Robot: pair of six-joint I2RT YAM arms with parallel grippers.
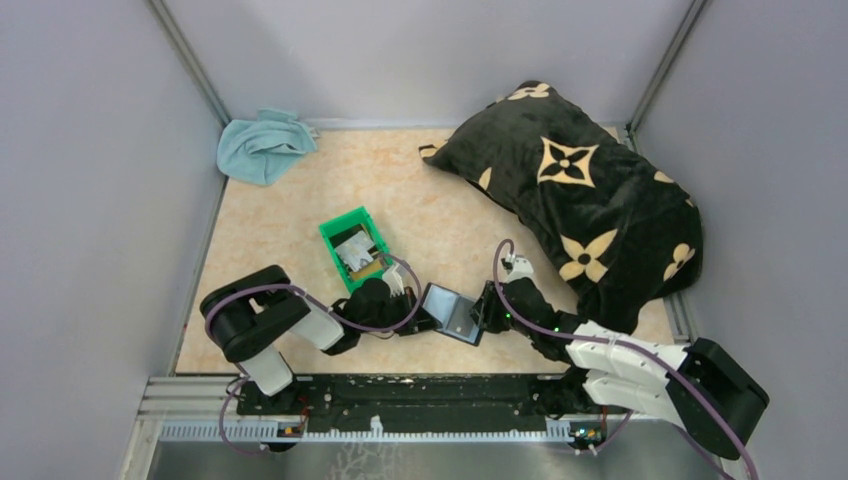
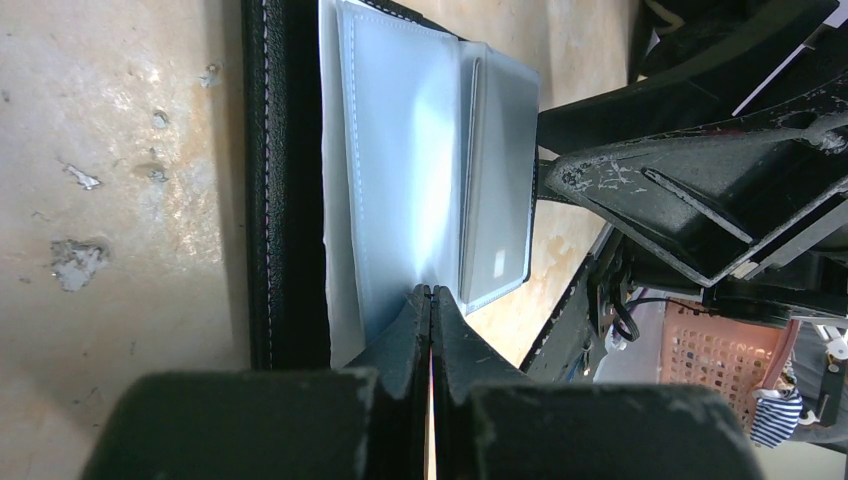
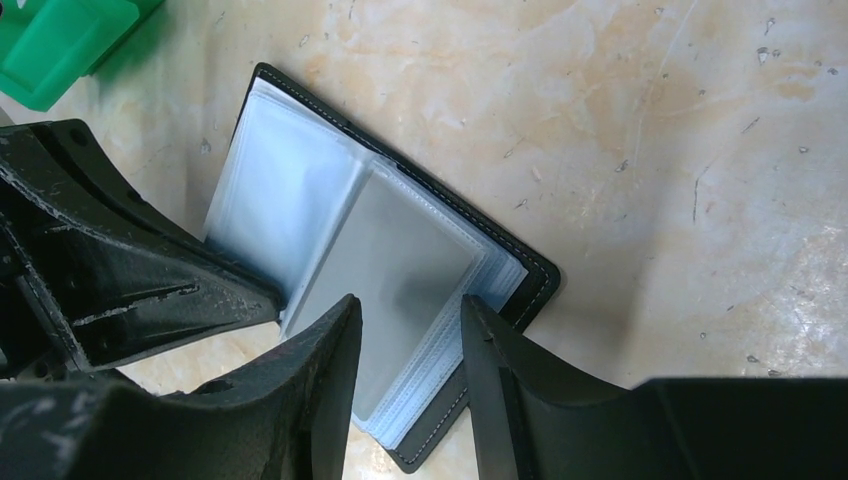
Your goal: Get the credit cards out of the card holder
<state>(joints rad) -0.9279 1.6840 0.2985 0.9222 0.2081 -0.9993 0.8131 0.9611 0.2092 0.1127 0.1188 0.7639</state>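
Green bin, far left, is holding loose credit cards, pale and dark. Left gripper is sitting clenched, tips meeting at a clear sleeve's edge; I cannot tell whether a leaf is nipped. Card holder is lying open on the table between the arms. Right gripper is straddling its near sleeves, fingers released. My judgement: pin one leaf, draw along the slot. Right wrist view is showing a grey panel, possibly a card; overhead is not resolving it.
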